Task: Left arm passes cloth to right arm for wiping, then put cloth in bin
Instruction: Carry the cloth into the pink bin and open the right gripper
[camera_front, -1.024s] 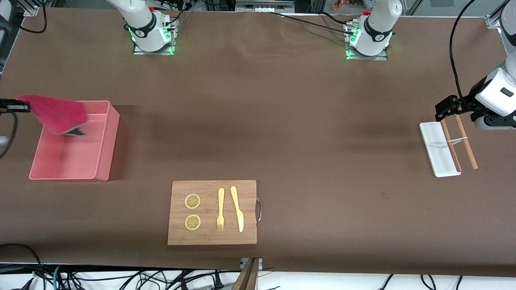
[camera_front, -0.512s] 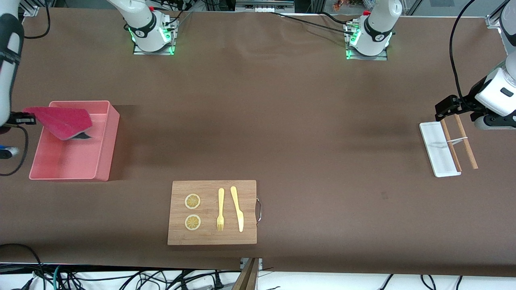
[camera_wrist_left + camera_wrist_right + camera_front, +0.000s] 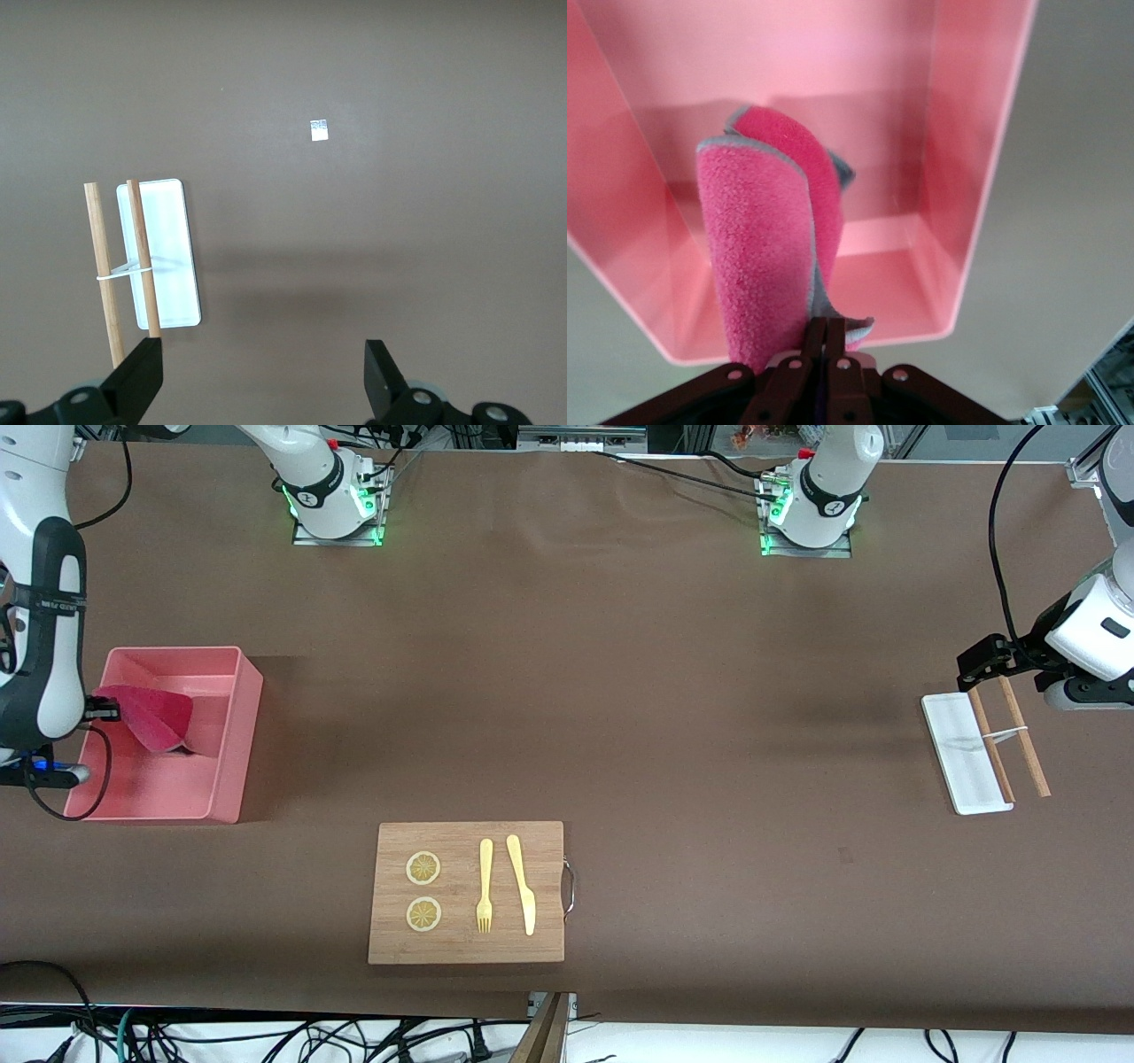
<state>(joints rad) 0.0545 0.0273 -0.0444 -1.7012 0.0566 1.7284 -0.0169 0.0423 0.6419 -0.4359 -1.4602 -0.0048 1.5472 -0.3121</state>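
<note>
The magenta-red cloth (image 3: pixel 152 716) hangs folded inside the pink bin (image 3: pixel 232 726) at the right arm's end of the table. My right gripper (image 3: pixel 104 710) is shut on one edge of the cloth, just over the bin's outer wall. In the right wrist view the cloth (image 3: pixel 762 248) droops down from the pinched fingers (image 3: pixel 817 341) into the bin (image 3: pixel 983 133), its grey underside showing at the fold. My left gripper (image 3: pixel 974 666) waits open over the small white tray (image 3: pixel 957 766) at the left arm's end; its fingertips (image 3: pixel 146 367) stand wide apart with nothing between them.
A wooden board (image 3: pixel 467 948) with two lemon slices, a yellow fork (image 3: pixel 485 886) and a yellow knife (image 3: pixel 522 883) lies near the front edge. Two wooden sticks (image 3: pixel 1023 735) tied with a band rest along one side of the white tray (image 3: pixel 168 257).
The right arm has come down and moved over the bin, lowering the cloth from above the bin's rim to inside it. The left arm has not moved.
</note>
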